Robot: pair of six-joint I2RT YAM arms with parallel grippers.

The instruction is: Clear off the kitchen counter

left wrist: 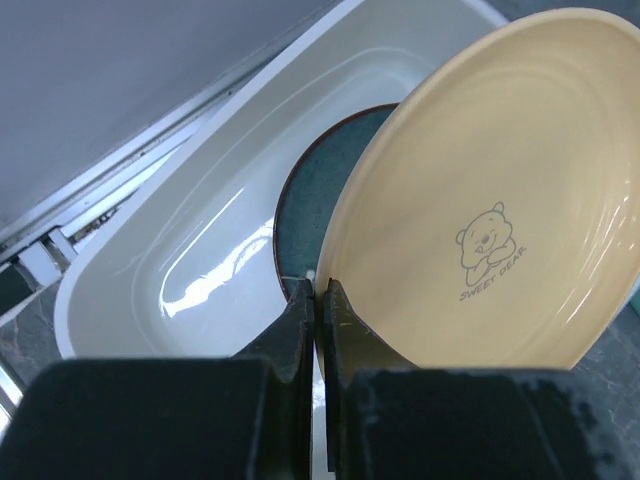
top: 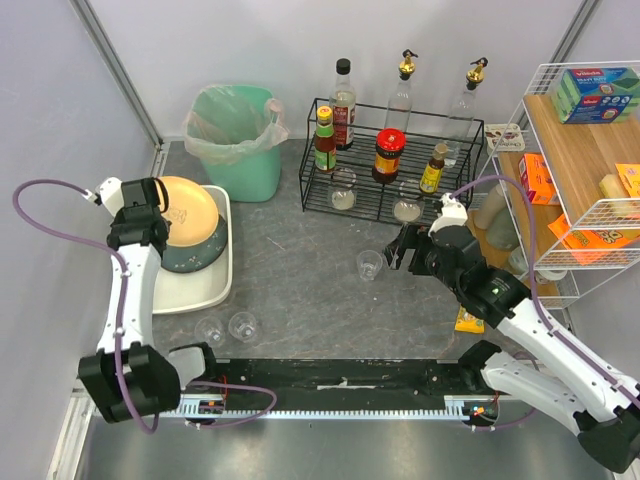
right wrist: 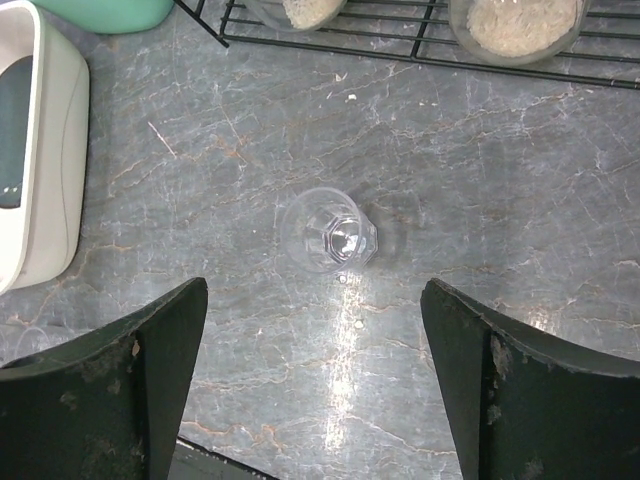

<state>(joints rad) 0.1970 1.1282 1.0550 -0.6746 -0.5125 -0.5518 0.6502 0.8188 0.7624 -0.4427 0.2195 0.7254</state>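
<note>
Over the tub, the left gripper is clamped on the rim of a yellow plate, which is held tilted above a dark dish. The right gripper is spread wide and empty above the counter, with 1 small glass seen just beyond its fingers and a wire rack farther back.

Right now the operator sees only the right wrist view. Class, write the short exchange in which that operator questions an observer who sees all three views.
Operator: What is the left gripper doing?
Observer: It is shut on the rim of a yellow plate.
Operator: Where is that plate?
Observer: Tilted over the white tub, above a dark teal dish.
Operator: Any glasses elsewhere?
Observer: Two small glasses stand near the left arm's base.
</note>
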